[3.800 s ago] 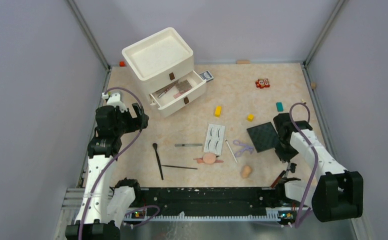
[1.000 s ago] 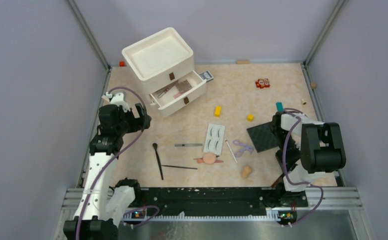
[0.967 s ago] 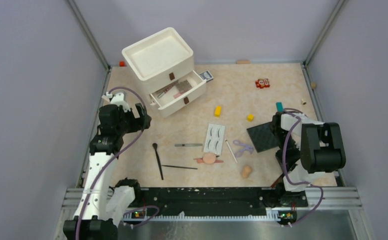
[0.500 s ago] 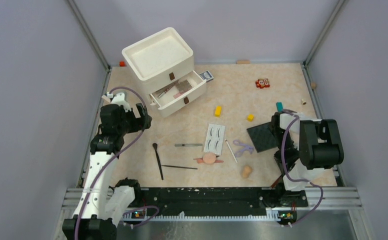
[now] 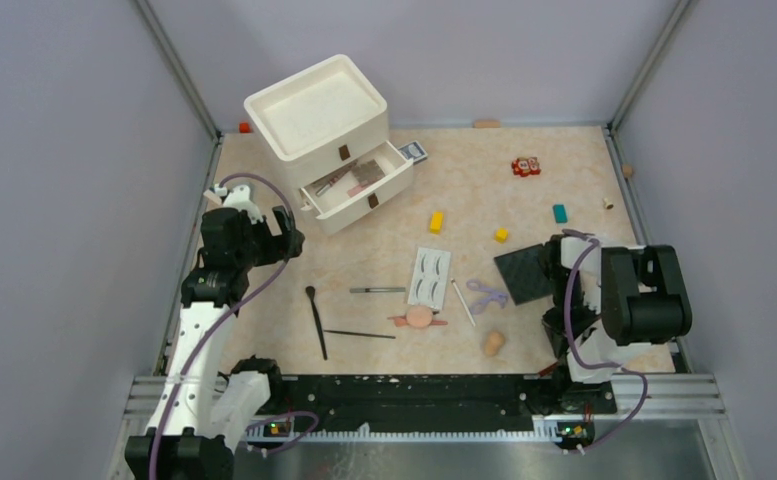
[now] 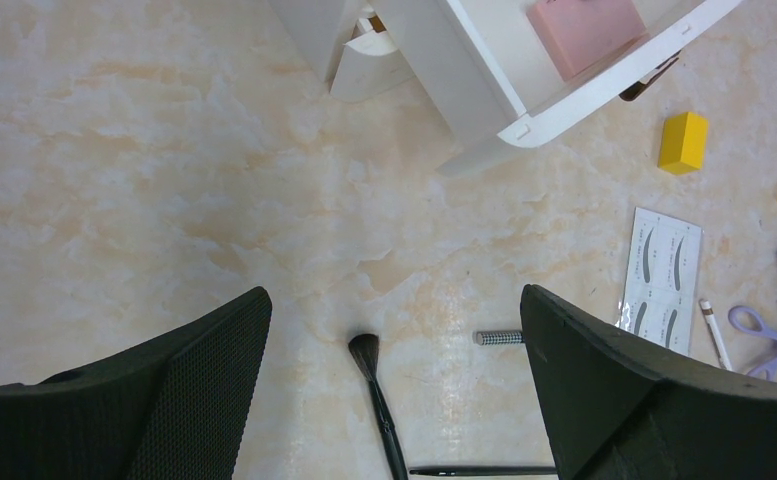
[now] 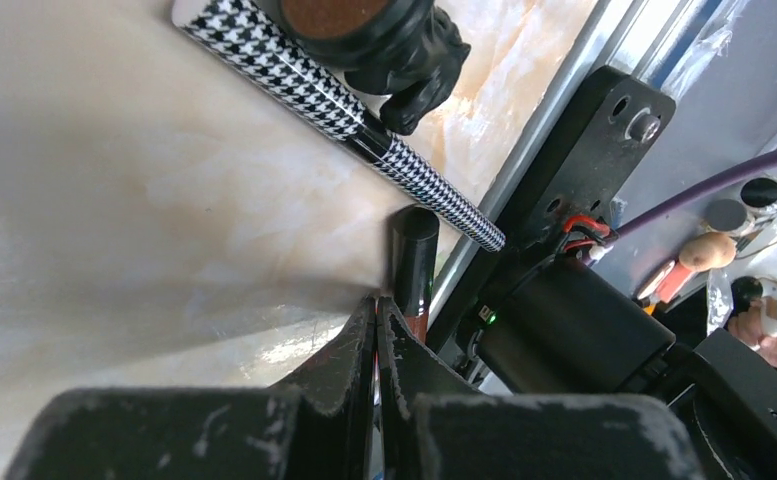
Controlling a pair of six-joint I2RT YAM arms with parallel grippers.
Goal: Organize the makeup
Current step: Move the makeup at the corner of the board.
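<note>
Top external view: white two-drawer plastic chest (image 5: pixel 316 110) at the back left of the beige marbled table (image 5: pixel 464 190), lower drawer (image 5: pixel 349 210) pulled out. Inside it, brown eyeshadow palette (image 5: pixel 367 173) and flat pink compact (image 6: pixel 584 30). Out on the table's middle, well apart from the chest: white false-eyelash card (image 5: pixel 429 276), with a thin dark pencil with a silver end (image 5: pixel 377 290) just left of it and a thin white pencil (image 5: pixel 461 300) just right. Beside the white pencil, purple curler (image 5: pixel 486 295). Nearer the arms, round peach puff (image 5: pixel 419 317), peach egg-shaped sponge (image 5: pixel 493 343), long black brush with a dark tuft (image 5: pixel 316 320) and a thin black stick brush (image 5: pixel 359 334) lying crosswise beside it. Right of the curler, dark patterned square card box (image 5: pixel 526 273). Further back, two small yellow blocks (image 5: pixel 436 221) and one small teal block (image 5: pixel 560 213).

Left wrist view: left gripper (image 6: pixel 394 300) above bare table in front of the open drawer, jaws released and spread wide, holding nothing. Tuft of the long black brush on the table below, between the two fingers, untouched.

Right wrist view: right gripper (image 7: pixel 376 330) low at the table's near right edge beside the black rail (image 7: pixel 574 170), jaws clenched together with nothing between them. Just past the fingertips, short black tube with a reddish base (image 7: pixel 414 262). Beyond that, slim black-and-white houndstooth tube (image 7: pixel 344 95) lying flat, and a round black pot with a brown top (image 7: pixel 359 20) just beside it.
</note>
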